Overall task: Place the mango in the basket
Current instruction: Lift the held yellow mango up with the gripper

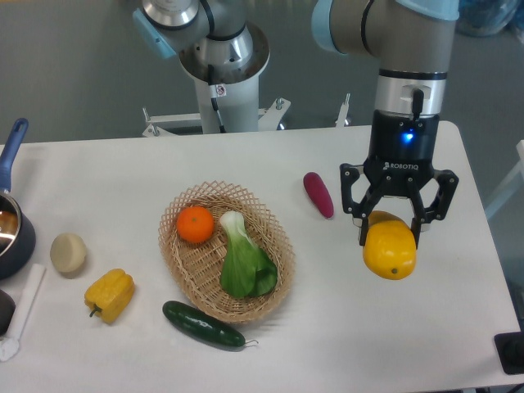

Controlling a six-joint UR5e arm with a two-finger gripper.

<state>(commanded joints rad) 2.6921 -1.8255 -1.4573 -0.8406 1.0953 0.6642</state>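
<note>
The mango (390, 249) is a glossy yellow-orange oval with a small dark spot. It hangs in my gripper (390, 236), which is shut on its upper part and holds it above the table at the right. The basket (188, 262) is an oval tan wicker one at the table's middle, well to the left of the gripper. It holds a round orange (196, 224) and a green bok choy (243, 260).
A purple sweet potato (318, 194) lies between basket and gripper. A dark green cucumber (202, 324) lies at the basket's front. A yellow bell pepper (110, 295) and a pale potato (68, 252) sit at the left, with a dark blue pot (12, 233) at the left edge.
</note>
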